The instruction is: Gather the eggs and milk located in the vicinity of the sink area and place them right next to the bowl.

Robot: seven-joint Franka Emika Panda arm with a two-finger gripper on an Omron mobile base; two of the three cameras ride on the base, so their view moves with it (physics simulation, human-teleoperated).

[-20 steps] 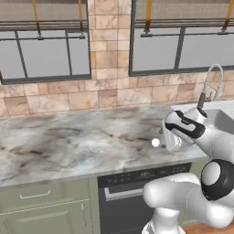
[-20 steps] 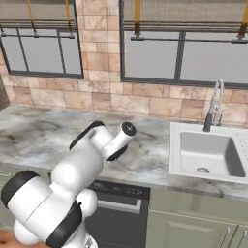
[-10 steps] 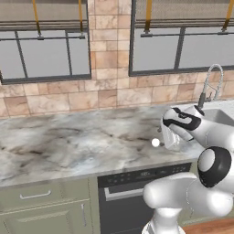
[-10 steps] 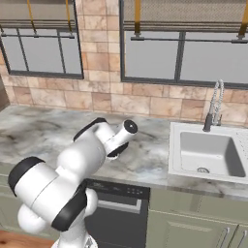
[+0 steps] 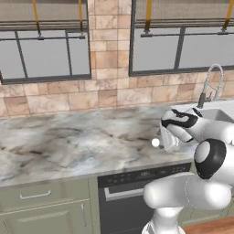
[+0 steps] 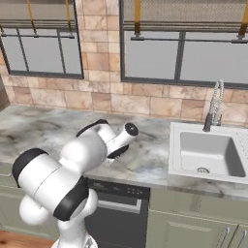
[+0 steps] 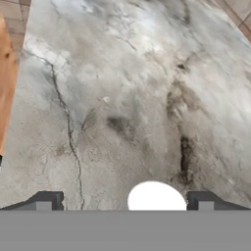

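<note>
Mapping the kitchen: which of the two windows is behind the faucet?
The window right of the brick pillar; the faucet rises below its sill. The other window is beyond the pillar.

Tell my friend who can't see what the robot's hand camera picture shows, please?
A small white egg sits on the grey marble counter, right between the two dark tips of the robot's open gripper, which isn't touching it. The counter's edge runs along one side of the picture, with brown floor beyond it.
</note>
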